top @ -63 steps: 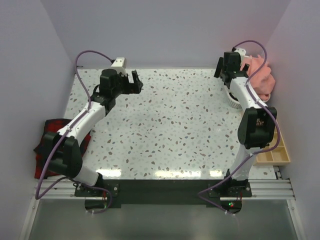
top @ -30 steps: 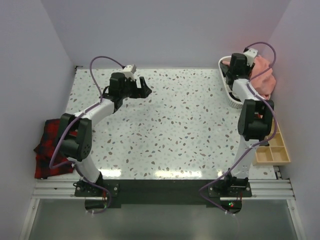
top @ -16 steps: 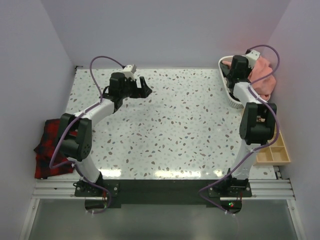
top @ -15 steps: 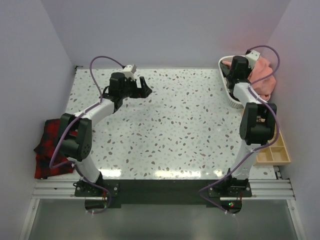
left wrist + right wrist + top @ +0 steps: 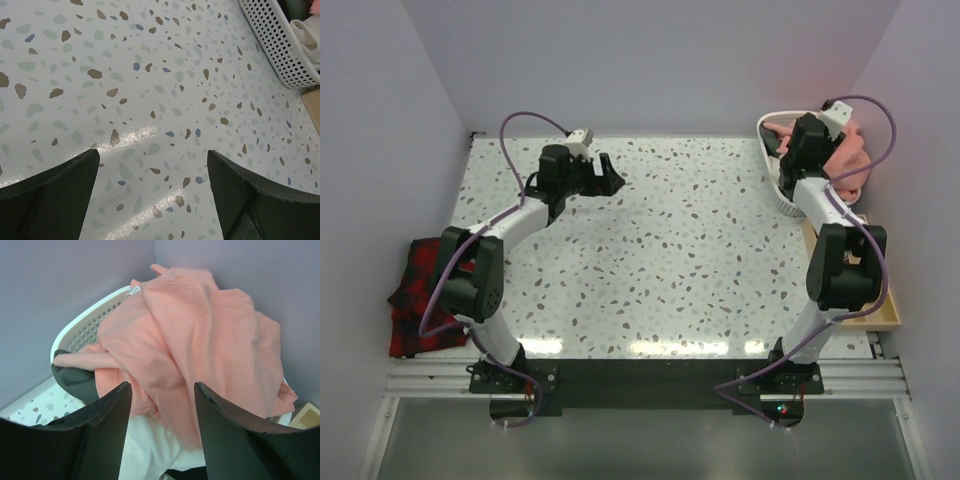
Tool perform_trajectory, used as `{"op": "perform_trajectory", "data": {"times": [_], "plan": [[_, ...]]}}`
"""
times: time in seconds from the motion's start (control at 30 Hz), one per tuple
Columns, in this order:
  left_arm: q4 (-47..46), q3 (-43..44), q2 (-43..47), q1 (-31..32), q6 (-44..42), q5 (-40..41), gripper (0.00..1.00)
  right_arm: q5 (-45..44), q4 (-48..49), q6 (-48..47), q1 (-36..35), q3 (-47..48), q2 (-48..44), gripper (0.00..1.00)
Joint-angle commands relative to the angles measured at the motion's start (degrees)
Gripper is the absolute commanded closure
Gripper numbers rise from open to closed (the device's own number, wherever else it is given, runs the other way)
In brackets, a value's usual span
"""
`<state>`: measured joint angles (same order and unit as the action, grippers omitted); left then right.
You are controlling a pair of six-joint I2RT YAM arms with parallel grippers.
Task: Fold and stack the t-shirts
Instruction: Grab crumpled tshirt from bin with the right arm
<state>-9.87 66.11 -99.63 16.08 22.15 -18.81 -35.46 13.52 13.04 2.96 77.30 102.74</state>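
Right arm has swung further to the right and slightly toward the near side since half a second ago; the left arm shows no change over the same interval.

Right gripper (image 5: 162, 386): fingers apart, nothing between them, poised above the basket (image 5: 84, 326) and pointing nearly level over its contents.

Left gripper (image 5: 152, 155): fingers wide apart, holding nothing, hovering over bare speckled surface (image 5: 670, 250) near the far left, well apart from the basket.

Progress, as judged: one garment is folded and nothing is stacked. A red-and-black plaid garment lies on the surface at the near left. The work appears to be at a later pick from the basket, so lifting out, spreading, folding and stacking all remain.

Task item: the t-shirt (image 5: 200, 330) sits in the basket at the far right corner, against the wall. It is salmon pink, plain, thin and soft. It is heaped in loose crumpled folds and spills over the far rim, with no sleeve or collar clearly laid out. A dark cloth (image 5: 75, 379) and something white lie beneath it.
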Motion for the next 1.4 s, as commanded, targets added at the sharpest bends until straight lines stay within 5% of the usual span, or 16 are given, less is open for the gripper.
{"op": "perform_trajectory", "data": {"times": [0.0, 0.1, 0.4, 0.53, 0.57, 0.63, 0.83, 0.93, 0.97, 1.0, 1.03, 1.3, 1.37], "plan": [[-3.4, 1.0, 1.0, -0.3, 1.1, -1.5, 0.06, -6.8, 2.4, 1.3, 0.2, 2.2, -0.1, 0.38], [-3.2, 1.2, 0.6, -0.3, 0.8, -1.8, 0.06, -9.3, 2.0, 1.6, 0.4, 4.3, 3.0, 0.3], [-2.9, 1.8, -0.4, -0.3, 0.0, -1.8, 0.06, -9.1, 0.0, 3.9, 2.0, 12.6, 12.6, 0.3], [-2.9, 1.9, -1.1, -0.3, 0.0, -1.8, 0.06, -7.8, 0.9, 3.7, 2.1, 13.8, 13.6, 0.71], [-3.0, 2.0, -1.3, -0.3, 0.1, -1.8, 0.06, -7.3, 1.7, 3.4, 2.1, 12.9, 12.9, 0.88], [-3.1, 2.1, -1.7, -0.3, 0.3, -1.8, 0.06, -6.4, 3.3, 3.0, 2.1, 12.0, 12.0, 1.0], [-3.8, 1.9, -1.7, -0.3, 1.4, -2.5, 0.06, -1.3, 8.5, 3.6, 2.0, 3.4, 3.4, 1.0], [-4.2, 1.8, -1.4, -0.3, 1.8, -3.3, 0.06, 2.5, 10.7, 5.1, 2.0, -2.2, -2.4, 0.77], [-4.2, 1.7, -1.4, -0.3, 1.8, -3.5, 0.06, 2.9, 10.8, 5.6, 2.0, -4.4, -3.6, 0.76], [-4.2, 1.5, -1.2, -0.3, 1.8, -3.4, 0.06, 3.1, 10.5, 6.2, 2.0, -5.0, -4.9, 0.98], [-4.5, 1.2, -0.7, -0.3, 2.0, -3.5, 0.06, 3.8, 10.0, 7.4, 1.9, -5.7, -6.8, 1.0], [-5.1, -0.6, 1.2, -0.3, 3.1, -4.1, 0.06, 12.9, 9.3, 10.2, 1.7, -10.9, -16.5, 1.0], [-5.6, -1.6, 1.7, -0.3, 3.5, -4.5, 0.06, 21.4, 8.6, 10.3, 1.6, -10.2, -18.9, 1.0]]}}
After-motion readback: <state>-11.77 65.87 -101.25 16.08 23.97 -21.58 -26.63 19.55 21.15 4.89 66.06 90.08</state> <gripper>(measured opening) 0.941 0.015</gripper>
